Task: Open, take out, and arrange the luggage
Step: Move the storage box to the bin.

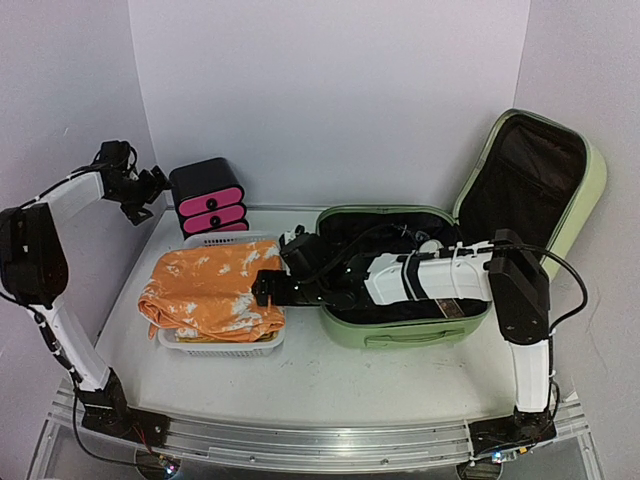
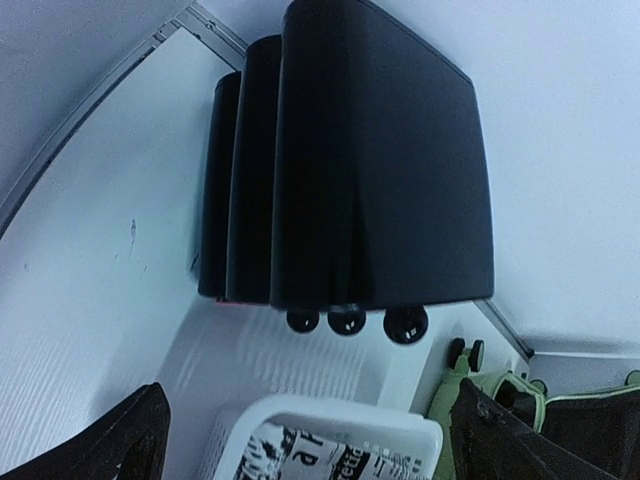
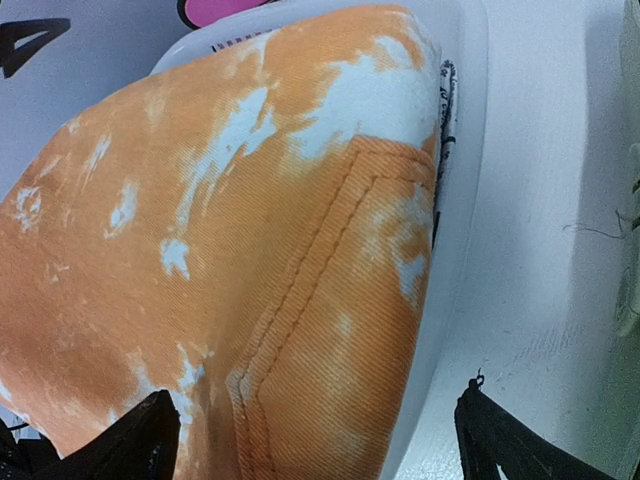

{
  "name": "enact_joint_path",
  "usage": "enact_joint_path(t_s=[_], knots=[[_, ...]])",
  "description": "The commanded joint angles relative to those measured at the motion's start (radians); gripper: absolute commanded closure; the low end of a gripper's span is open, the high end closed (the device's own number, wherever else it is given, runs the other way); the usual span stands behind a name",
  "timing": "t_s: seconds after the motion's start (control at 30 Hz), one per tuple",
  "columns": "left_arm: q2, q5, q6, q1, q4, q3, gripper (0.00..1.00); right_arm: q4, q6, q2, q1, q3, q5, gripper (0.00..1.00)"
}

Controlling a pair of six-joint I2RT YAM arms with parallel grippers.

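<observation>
The light-green luggage point(image 1: 405, 332) lies open at the right, its lid point(image 1: 530, 180) standing up with black lining showing. One corner and a black wheel point(image 2: 465, 352) show in the left wrist view. My right arm reaches left over the luggage. My right gripper point(image 1: 262, 290) point(image 3: 320, 445) is open just above an orange-and-white garment point(image 1: 210, 285) point(image 3: 250, 250) that lies in the white basket point(image 1: 225, 347). Its fingers point(image 3: 140, 440) stand wide apart and grip nothing. My left gripper point(image 1: 153, 187) point(image 2: 310, 450) hangs open and empty, raised beside the drawer box.
A small black drawer box point(image 1: 207, 195) point(image 2: 370, 160) with pink fronts stands at the back left, next to the basket rim point(image 2: 340, 412). A black-and-white printed item point(image 2: 320, 452) lies in the basket. Walls close in on the left, back and right.
</observation>
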Motion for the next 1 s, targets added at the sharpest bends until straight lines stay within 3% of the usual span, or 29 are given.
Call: enact_joint_path(t_s=[0.0,0.23,0.47,0.67,0.83,0.97], knots=[[0.119,0.084,-0.061,0.014,0.209,0.109,0.01,0.049,-0.028,0.023,0.001,0.053,-0.011,0.07],[0.319,0.164,-0.121,0.05,0.318,0.225,0.01,0.085,-0.048,0.046,0.001,0.061,-0.047,0.08],[0.455,0.225,-0.1,0.061,0.326,0.345,0.03,0.094,-0.064,0.065,-0.002,0.07,-0.073,0.11],[0.526,0.307,-0.099,0.063,0.327,0.425,0.15,0.105,-0.095,0.102,-0.003,0.105,-0.14,0.29],[0.55,0.376,-0.096,0.058,0.333,0.446,0.24,0.117,-0.107,0.106,-0.002,0.097,-0.147,0.38],[0.561,0.47,-0.083,0.04,0.335,0.442,0.33,0.161,-0.138,0.116,-0.002,0.1,-0.257,0.45]])
